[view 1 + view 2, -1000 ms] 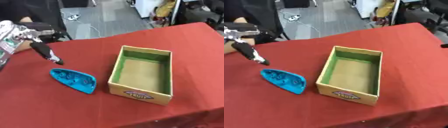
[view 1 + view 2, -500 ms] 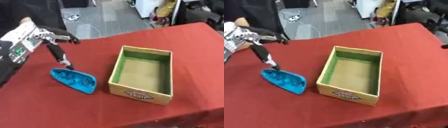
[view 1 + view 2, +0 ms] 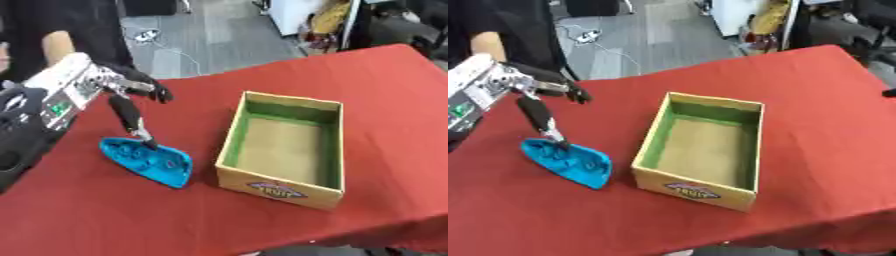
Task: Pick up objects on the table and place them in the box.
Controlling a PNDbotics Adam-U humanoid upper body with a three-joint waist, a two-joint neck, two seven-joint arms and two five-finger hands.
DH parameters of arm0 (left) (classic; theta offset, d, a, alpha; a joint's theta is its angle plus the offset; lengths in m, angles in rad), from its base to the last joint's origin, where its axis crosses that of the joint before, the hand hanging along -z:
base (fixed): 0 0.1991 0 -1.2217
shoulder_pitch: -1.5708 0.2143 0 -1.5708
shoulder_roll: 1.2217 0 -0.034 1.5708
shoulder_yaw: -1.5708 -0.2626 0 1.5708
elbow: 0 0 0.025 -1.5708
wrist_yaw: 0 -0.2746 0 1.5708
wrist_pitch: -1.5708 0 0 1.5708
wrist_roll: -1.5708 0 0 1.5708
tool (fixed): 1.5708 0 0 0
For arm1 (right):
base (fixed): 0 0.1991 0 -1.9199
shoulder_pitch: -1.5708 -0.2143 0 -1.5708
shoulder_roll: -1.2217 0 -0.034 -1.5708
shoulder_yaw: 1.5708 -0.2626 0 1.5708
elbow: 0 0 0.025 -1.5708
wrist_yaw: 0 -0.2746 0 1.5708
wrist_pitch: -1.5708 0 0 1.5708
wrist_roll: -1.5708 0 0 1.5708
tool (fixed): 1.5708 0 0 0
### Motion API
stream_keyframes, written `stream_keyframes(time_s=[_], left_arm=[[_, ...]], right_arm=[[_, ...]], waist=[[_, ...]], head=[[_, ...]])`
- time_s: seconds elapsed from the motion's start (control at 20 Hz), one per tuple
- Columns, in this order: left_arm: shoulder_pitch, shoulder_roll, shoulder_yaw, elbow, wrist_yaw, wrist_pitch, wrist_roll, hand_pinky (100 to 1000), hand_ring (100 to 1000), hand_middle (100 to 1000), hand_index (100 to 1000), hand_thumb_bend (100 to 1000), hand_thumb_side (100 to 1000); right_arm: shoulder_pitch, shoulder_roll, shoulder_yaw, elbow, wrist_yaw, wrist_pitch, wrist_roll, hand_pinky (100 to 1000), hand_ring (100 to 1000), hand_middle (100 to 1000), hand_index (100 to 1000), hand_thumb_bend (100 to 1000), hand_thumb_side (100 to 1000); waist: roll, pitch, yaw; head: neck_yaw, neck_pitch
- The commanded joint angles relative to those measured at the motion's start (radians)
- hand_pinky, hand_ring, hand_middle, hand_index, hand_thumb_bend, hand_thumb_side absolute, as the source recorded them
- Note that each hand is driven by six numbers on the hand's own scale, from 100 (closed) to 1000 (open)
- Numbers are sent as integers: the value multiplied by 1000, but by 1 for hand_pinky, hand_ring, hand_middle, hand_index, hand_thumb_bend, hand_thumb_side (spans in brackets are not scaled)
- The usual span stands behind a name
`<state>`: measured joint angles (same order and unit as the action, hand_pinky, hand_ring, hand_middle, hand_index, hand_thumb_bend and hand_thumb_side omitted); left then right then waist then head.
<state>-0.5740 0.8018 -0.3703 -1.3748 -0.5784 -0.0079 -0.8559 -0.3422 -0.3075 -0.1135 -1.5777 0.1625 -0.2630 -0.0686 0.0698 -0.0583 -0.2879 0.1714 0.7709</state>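
the left hand (image 3: 105, 90) comes in from the left side, one finger slanting down to the right with its tip still above the blue object (image 3: 149, 160), the other fingers spread out and holding nothing. that blue object is a flat, boat-shaped piece lying on the red desk (image 3: 376, 85), its pointed end toward the left. just to its right, apart from it, stands the cardboard box (image 3: 284, 150), open at the top, green along the inside walls, brown on the floor, with a printed label on the near side. the blue piece is outside the box. only a dark tip of the right hand shows, at the right edge of the right eye view.
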Motion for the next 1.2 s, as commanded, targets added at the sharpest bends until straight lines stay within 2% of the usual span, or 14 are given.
stream_keyframes(time_s=[0.05, 1.2], left_arm=[[-9, 8, -1, 16, 11, -4, -2, 907, 909, 864, 984, 1000, 385], [26, -27, -27, 61, 50, -13, 0, 895, 883, 824, 956, 1000, 380]], right_arm=[[-25, -10, -1, -21, 0, 1, 4, 602, 807, 829, 996, 457, 961], [-33, -6, 1, -24, 0, 1, 5, 602, 807, 828, 996, 457, 963]], waist=[[-3, -7, -3], [-2, -2, -10]], head=[[11, -1], [12, -1]])
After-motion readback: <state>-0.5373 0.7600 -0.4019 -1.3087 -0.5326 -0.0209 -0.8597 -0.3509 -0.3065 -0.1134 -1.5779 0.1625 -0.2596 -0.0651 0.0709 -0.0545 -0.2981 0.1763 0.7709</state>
